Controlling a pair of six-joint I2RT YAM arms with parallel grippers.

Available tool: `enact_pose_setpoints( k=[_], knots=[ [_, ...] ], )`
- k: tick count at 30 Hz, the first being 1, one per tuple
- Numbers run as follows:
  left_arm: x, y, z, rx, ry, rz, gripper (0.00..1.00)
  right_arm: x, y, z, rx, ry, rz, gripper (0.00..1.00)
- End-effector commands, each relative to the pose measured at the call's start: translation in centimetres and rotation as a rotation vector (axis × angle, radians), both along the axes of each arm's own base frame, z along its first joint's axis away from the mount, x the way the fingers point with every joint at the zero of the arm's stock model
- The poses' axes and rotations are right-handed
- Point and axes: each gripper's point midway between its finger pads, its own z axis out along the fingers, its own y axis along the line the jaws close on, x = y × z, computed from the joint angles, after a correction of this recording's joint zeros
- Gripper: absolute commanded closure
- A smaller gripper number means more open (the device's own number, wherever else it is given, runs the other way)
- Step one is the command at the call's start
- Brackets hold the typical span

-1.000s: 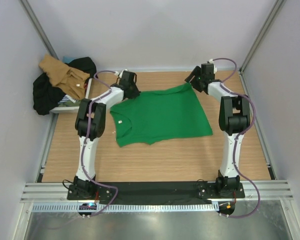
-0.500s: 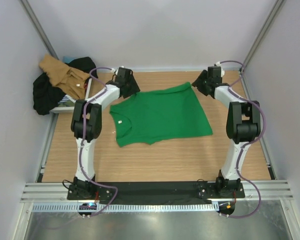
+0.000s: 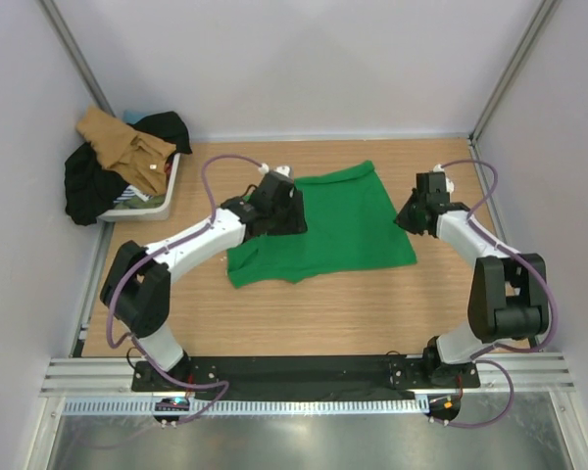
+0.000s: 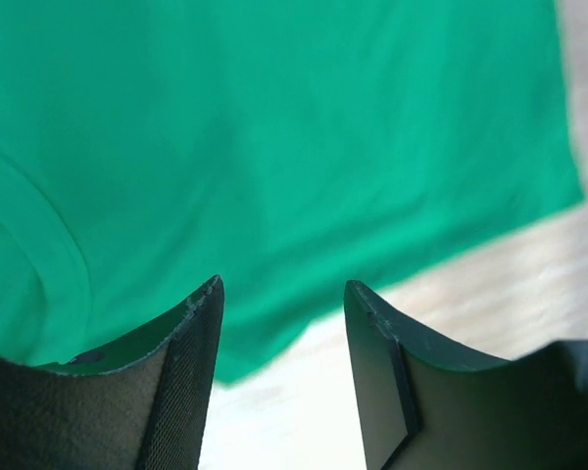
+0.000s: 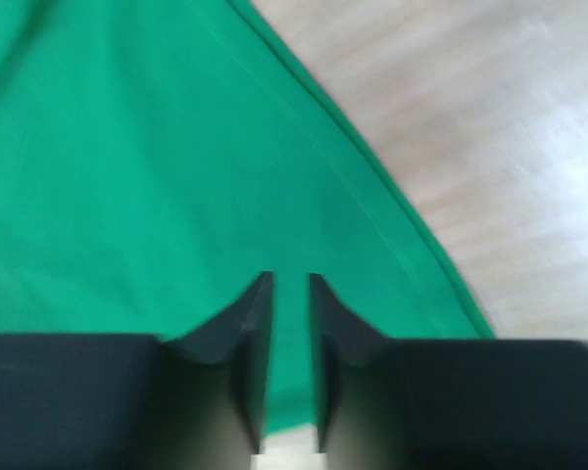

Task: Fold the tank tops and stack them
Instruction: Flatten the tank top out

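The bright green tank top (image 3: 348,220) lies spread flat in the middle of the wooden table. My left gripper (image 3: 292,217) hovers over its left part and hides the neck area. In the left wrist view this gripper (image 4: 284,294) is open with nothing between its fingers, above the green cloth (image 4: 274,127) and its edge. My right gripper (image 3: 402,219) is at the garment's right edge. Its jaws (image 5: 290,279) stand a narrow gap apart over flat green cloth (image 5: 157,176). The tan tank top (image 3: 122,142) lies crumpled on a pile at the back left.
A white tray (image 3: 167,191) at the back left holds the pile, with a black garment (image 3: 83,186) spilling over its side. Grey walls close in the table on three sides. Bare wood (image 3: 304,318) lies between the green garment and the arm bases.
Both grippers left the green top's far corners and came nearer. The left one opened and swung over the cloth. The right one slid down the right edge and its jaws narrowed.
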Motion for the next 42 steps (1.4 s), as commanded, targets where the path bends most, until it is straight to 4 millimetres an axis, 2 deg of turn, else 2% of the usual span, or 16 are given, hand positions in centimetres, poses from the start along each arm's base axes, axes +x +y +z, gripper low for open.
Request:
enact_pose_setpoints(
  k=[1, 3, 4, 7, 12, 16, 18, 20, 21, 22, 27, 30, 33, 41, 42],
  knots=[
    [-4.9, 0.3, -2.2, 0.063, 0.072, -0.082, 0.46, -3.1, -1.3, -0.4, -0.054, 0.053, -0.046, 0.81],
    [-6.7, -0.1, -2.9, 0.071, 0.095, -0.114, 0.48, -4.8, -2.1, -1.2, -0.078, 0.104, -0.09, 0.87],
    [-8.3, -0.5, -3.6, 0.079, 0.118, -0.14, 0.48, -5.2, -2.2, -1.4, -0.083, 0.115, -0.097, 0.91],
    [-10.6, -1.1, -4.9, 0.086, 0.161, -0.18, 0.5, -6.7, -2.7, -2.3, -0.102, 0.171, -0.118, 0.98],
    [-11.7, -0.8, -6.2, 0.086, 0.192, -0.188, 0.52, -8.4, -3.2, -3.0, -0.121, 0.192, -0.129, 0.98],
    [-12.1, -0.3, -6.7, 0.094, 0.205, -0.184, 0.48, -9.2, -3.6, -3.2, -0.139, 0.219, -0.153, 0.9],
    [-12.5, -0.3, -6.6, 0.096, 0.199, -0.187, 0.45, -9.5, -4.2, -3.2, -0.163, 0.233, -0.172, 0.81],
    [-12.7, 0.2, -6.9, 0.123, 0.193, -0.178, 0.44, -9.6, -4.3, -3.1, -0.17, 0.236, -0.17, 0.78],
    [-13.0, 0.2, -6.9, 0.13, 0.192, -0.184, 0.44, -9.7, -4.2, -3.2, -0.168, 0.236, -0.167, 0.63],
    [-13.3, 0.2, -7.0, 0.137, 0.194, -0.188, 0.44, -9.8, -4.2, -3.3, -0.169, 0.236, -0.161, 0.6],
    [-14.6, 0.2, -8.0, 0.169, 0.203, -0.187, 0.44, -10.2, -4.2, -3.6, -0.162, 0.206, -0.163, 0.59],
    [-14.7, 0.1, -8.9, 0.175, 0.214, -0.181, 0.46, -10.3, -4.2, -4.1, -0.163, 0.22, -0.166, 0.59],
    [-14.0, 0.2, -9.2, 0.195, 0.195, -0.164, 0.46, -10.1, -4.0, -4.5, -0.151, 0.219, -0.155, 0.46],
    [-12.5, -0.2, -9.4, 0.236, 0.166, -0.154, 0.43, -7.9, -4.1, -3.7, -0.149, 0.156, -0.176, 0.47],
    [-12.5, -0.3, -9.5, 0.238, 0.168, -0.154, 0.43, -7.9, -4.0, -4.1, -0.148, 0.168, -0.174, 0.48]
  ],
)
